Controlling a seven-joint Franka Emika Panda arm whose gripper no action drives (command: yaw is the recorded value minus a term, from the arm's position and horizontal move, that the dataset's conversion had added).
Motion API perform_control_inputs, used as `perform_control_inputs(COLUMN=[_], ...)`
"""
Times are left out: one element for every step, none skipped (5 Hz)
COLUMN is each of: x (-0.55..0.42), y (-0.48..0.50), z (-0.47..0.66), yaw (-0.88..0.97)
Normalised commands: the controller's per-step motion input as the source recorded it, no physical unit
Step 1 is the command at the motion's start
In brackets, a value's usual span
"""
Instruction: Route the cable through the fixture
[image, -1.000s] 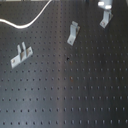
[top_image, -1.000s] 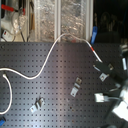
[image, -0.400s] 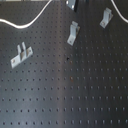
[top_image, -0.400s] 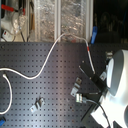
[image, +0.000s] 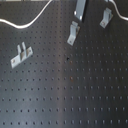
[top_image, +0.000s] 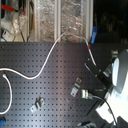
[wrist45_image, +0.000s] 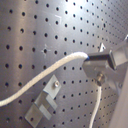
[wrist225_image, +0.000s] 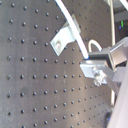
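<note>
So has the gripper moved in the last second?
Yes. The gripper, holding the cable, has shifted toward the first exterior view's left: it now hangs just above the middle bracket, no longer by the right bracket.

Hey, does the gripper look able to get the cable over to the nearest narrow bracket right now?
Probably yes. The gripper holds the cable, and the narrow bracket sits close by on the pegboard, with nothing visible between them.

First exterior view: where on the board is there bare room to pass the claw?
The black perforated board is bare across its whole lower half, below the wide two-pronged metal bracket. It is crowded along the top: the thin white cable, the narrow bent silver bracket and its near-twin.
</note>
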Motion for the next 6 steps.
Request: perform_control_inputs(x=[-0.363, -0.368, -0.127, -0.108, 0.383, 0.412], y=[0.195, 0.237, 0.065, 0.038, -0.319, -0.534], z=[-0.27, -0.32, 0.00, 0.00, 0.26, 0.26], yaw=[0.34, 0.33, 0.15, 0.15, -0.20, -0.25])
